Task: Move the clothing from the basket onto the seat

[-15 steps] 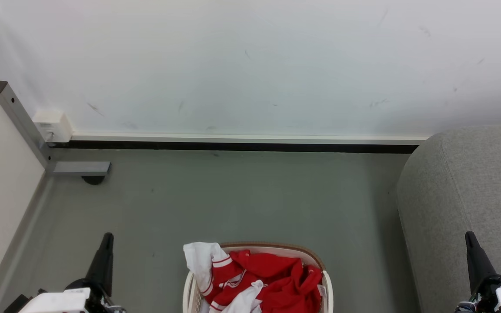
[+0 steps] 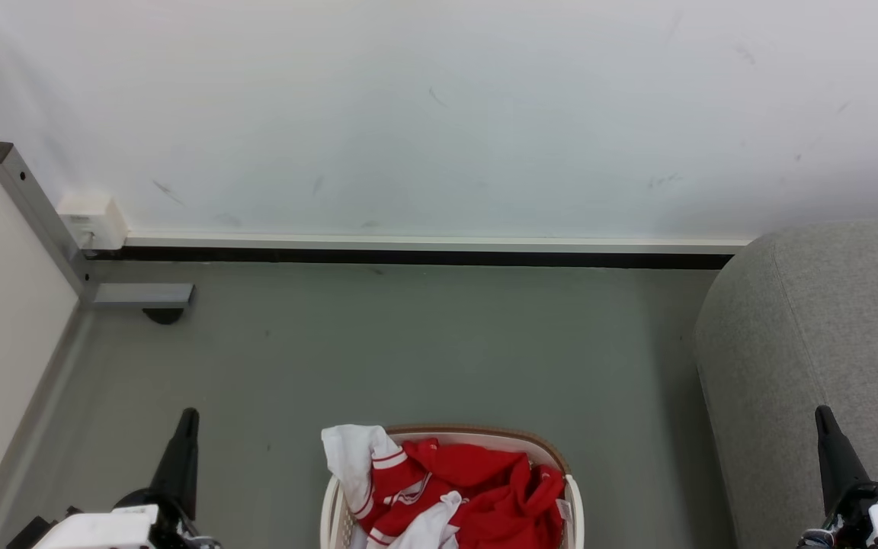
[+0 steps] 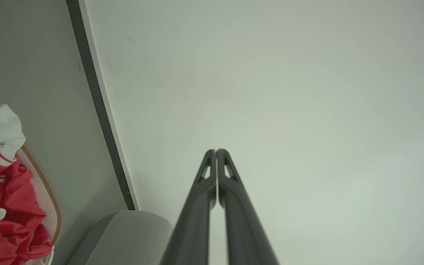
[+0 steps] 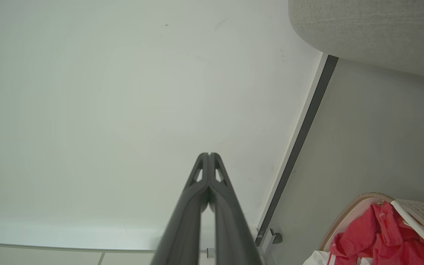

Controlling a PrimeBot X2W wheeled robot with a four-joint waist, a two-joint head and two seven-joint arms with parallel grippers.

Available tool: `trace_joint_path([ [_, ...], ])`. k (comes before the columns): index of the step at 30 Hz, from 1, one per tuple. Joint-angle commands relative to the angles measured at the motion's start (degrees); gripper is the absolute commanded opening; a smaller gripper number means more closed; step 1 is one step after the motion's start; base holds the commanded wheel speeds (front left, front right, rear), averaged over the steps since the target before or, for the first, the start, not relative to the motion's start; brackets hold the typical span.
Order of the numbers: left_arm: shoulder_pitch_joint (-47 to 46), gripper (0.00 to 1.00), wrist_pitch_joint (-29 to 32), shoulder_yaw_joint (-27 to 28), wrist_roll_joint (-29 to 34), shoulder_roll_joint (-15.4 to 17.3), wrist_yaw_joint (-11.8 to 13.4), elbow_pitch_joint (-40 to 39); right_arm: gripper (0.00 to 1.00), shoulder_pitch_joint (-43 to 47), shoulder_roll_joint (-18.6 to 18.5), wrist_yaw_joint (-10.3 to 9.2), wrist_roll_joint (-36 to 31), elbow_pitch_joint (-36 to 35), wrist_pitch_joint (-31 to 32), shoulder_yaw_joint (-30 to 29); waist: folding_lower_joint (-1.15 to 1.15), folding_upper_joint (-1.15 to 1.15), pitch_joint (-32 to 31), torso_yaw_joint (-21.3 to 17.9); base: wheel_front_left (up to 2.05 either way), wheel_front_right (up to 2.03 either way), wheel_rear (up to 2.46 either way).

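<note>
The clothing [image 2: 469, 492], a heap of red and white garments, fills the cream basket [image 2: 572, 503] at the bottom centre of the head view; a white piece hangs over its left rim. The grey seat [image 2: 812, 343] stands to the right of the basket. My left gripper [image 2: 189, 415] points up at the lower left, well left of the basket, shut and empty. My right gripper [image 2: 820, 413] rises at the lower right in front of the seat, also shut and empty. In the left wrist view the clothing [image 3: 2, 195] and seat [image 3: 131, 235] lie left of my shut left gripper [image 3: 216, 151]; my right gripper [image 4: 209, 154] points at the wall.
A white wall [image 2: 439, 114] with a dark skirting strip runs across the back. A grey metal post with a foot [image 2: 138, 295] and a white socket box [image 2: 88, 221] stand at the left corner. Grey floor [image 2: 408, 351] lies between basket and wall.
</note>
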Motion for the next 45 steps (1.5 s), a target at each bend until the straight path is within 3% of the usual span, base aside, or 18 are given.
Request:
trace_joint_path([
  [1, -0.49, 0.0, 0.16, 0.06, -0.76, 0.12, -0.11, -0.19, 0.0, -0.76, -0.44, -0.13, 0.0, -0.28, 0.17, -0.2, 0.0, 0.0, 0.0, 0.0, 0.0, 0.0, 0.0],
  [25, -0.49, 0.0, 0.16, 0.06, -0.76, 0.13, -0.11, -0.19, 0.0, -0.76, -0.44, -0.13, 0.0, -0.28, 0.17, -0.2, 0.0, 0.0, 0.0, 0.0, 0.0, 0.0, 0.0],
  [26, 0.0, 1.0, -0.01, -0.01, 0.01, 0.0, 0.0, -0.01, 1.0, 0.0, 0.0, 0.0, -0.01, 0.0, -0.01, 0.0, 0.0, 0.0, 0.0, 0.0, 0.0, 0.0, 0.0],
  [35, 0.98, 1.0, -2.13, -1.75, 1.48, -0.2, 0.01, 0.06, 1.0, 1.2, 0.22, -0.01, -2.53, 0.31, -2.12, 1.14, 0.0, 0.0, 0.0, 0.13, 0.0, 0.0, 0.0],
  [45, 1.25, 1.0, -4.83, -3.07, 9.52, -0.14, 0.74, -1.4, 1.0, 2.14, 0.12, -0.02, -16.05, -2.16, -4.83, 1.88, 0.0, 0.0, 0.1, 0.34, 0.0, 0.0, 0.0],
])
